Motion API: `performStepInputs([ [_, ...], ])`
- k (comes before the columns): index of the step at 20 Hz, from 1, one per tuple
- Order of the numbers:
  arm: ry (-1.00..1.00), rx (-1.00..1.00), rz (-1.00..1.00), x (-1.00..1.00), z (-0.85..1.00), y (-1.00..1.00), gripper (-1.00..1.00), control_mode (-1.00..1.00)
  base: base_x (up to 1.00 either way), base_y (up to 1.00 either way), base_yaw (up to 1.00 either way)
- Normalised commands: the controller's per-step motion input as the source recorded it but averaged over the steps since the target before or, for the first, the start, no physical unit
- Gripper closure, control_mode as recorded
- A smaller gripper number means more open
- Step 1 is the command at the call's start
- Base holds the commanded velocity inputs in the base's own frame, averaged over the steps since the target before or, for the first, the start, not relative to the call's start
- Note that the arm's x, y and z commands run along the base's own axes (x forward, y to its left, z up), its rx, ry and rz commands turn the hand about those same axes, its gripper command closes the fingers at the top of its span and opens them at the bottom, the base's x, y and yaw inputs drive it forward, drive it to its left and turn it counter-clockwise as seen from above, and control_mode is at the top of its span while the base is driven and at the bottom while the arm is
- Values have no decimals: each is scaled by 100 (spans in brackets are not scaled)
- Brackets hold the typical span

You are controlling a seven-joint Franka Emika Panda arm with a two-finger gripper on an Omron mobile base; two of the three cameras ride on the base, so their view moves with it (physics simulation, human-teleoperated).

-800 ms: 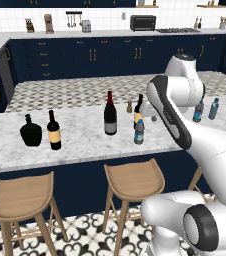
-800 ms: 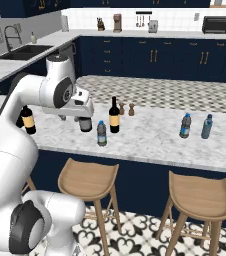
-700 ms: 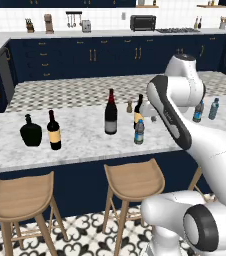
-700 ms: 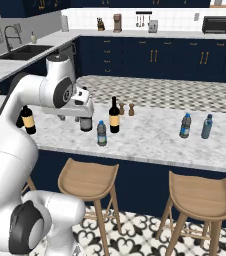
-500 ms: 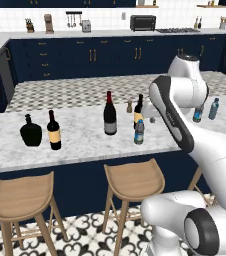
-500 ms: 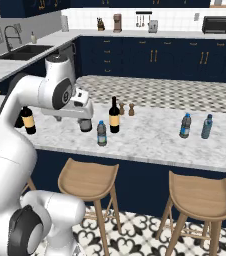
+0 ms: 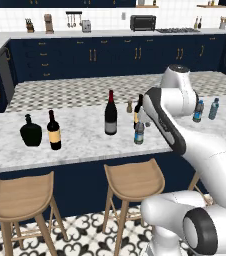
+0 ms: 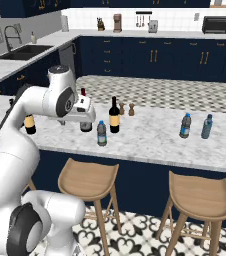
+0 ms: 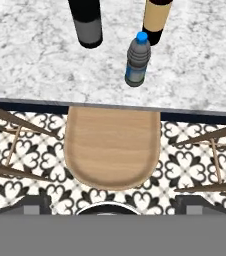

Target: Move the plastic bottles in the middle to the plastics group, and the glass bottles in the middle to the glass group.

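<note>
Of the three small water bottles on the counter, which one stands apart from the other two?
The blue-labelled water bottle beside the yellow-label wine bottle; the other two bottles stand together far right.

Grey-label bottle [image 9: 85, 22] and yellow-label bottle [image 9: 156, 19], tops beyond the hand view's edge.

counter [image 7: 80, 145]: white marble | left: black flask [image 7: 30, 132], tan-label wine bottle [image 7: 54, 131] | middle: grey-label wine bottle [image 7: 111, 114], yellow-label bottle [image 8: 114, 116], small water bottle [image 9: 137, 60] | right: two water bottles [image 8: 185, 125]
</note>
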Motion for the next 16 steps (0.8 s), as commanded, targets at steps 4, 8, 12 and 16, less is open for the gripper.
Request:
performStepInputs([
  [4, -4, 0, 0, 73, -35, -9, -100, -100, 0, 0, 0],
  [8, -1, 0, 0, 79, -27, -14, -100, -100, 0, 0, 0],
  [12, -1, 0, 0, 71, -27, -12, -100, -100, 0, 0, 0],
  [16, -1, 0, 0, 70, -28, 0, -100, -100, 0, 0, 0],
])
